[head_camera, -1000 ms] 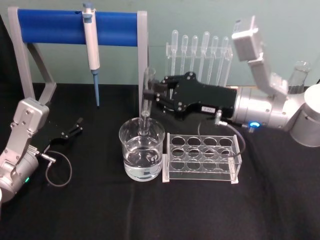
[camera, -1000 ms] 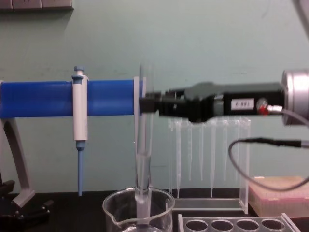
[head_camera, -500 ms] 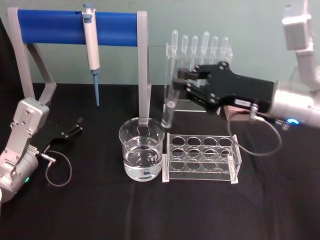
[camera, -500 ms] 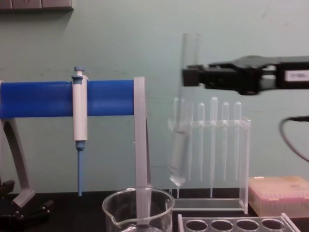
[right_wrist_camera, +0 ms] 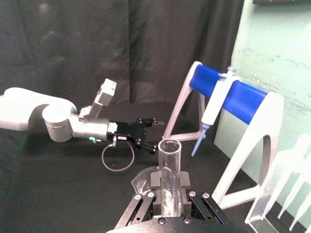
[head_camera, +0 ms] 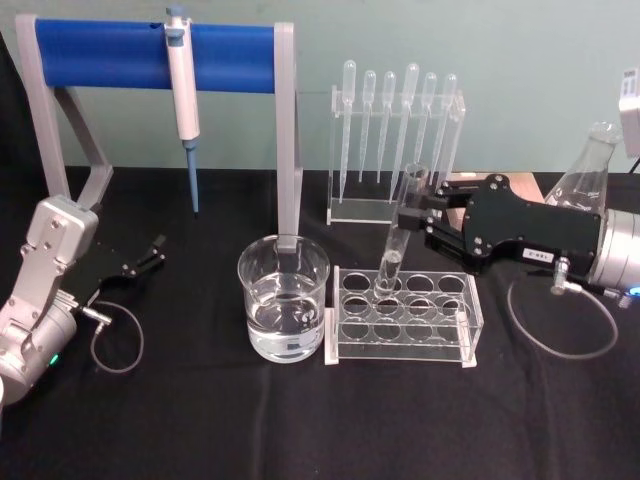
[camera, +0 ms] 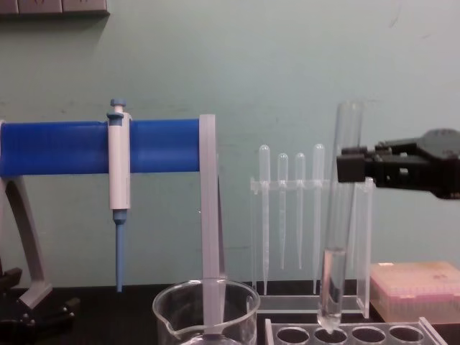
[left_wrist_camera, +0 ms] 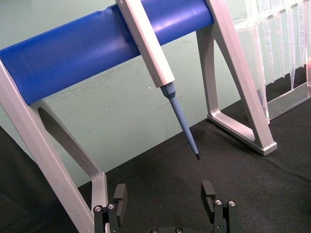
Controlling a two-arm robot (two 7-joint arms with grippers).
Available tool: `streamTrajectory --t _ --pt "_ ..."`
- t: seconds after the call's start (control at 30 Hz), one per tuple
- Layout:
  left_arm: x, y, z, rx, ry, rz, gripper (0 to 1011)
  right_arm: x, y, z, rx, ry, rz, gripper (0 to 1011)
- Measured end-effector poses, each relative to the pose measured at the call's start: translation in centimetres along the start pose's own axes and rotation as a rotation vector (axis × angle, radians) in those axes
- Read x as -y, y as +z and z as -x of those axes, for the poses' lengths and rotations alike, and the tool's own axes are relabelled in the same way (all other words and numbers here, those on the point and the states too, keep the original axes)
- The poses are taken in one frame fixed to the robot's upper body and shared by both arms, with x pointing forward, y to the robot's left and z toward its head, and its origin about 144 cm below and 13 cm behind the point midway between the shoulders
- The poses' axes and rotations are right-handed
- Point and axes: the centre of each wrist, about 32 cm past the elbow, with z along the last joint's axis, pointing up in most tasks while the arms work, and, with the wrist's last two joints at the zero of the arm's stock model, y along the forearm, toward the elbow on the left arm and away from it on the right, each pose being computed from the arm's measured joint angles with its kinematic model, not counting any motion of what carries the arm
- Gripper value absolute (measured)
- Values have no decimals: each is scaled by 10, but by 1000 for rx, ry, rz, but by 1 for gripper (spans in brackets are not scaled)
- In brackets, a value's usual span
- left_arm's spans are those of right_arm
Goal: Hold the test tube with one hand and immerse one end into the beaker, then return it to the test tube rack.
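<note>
The test tube (head_camera: 399, 232) is gripped near its top by my right gripper (head_camera: 418, 214), which is shut on it. It leans slightly, open rim up, and its rounded end sits at a back-row hole of the clear rack (head_camera: 403, 340). In the chest view the test tube (camera: 339, 215) hangs just over the rack (camera: 374, 335), below the right gripper (camera: 351, 167). In the right wrist view the test tube (right_wrist_camera: 168, 179) stands between the fingers. The water-filled beaker (head_camera: 283, 300) stands left of the rack, apart from the tube. My left gripper (left_wrist_camera: 165, 199) is parked open at the table's left.
A blue-barred stand (head_camera: 150, 55) holding a pipettor (head_camera: 182, 95) spans the back left. A clear holder with plastic pipettes (head_camera: 395, 110) stands behind the rack. A glass flask (head_camera: 585, 180) is at the far right. A pink box (camera: 417, 287) sits behind the rack.
My right gripper lifted the test tube out of the beaker, carried it up and to the right, then lowered it to the rack. The left arm has stayed still.
</note>
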Motion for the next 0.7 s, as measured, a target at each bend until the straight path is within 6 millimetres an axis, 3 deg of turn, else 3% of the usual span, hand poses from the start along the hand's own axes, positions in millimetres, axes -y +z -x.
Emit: streamTrajectory --t 0.7 --pt "0 0 0 0 0 0 1000 -4 -29 -2 -20 -39 35 218"
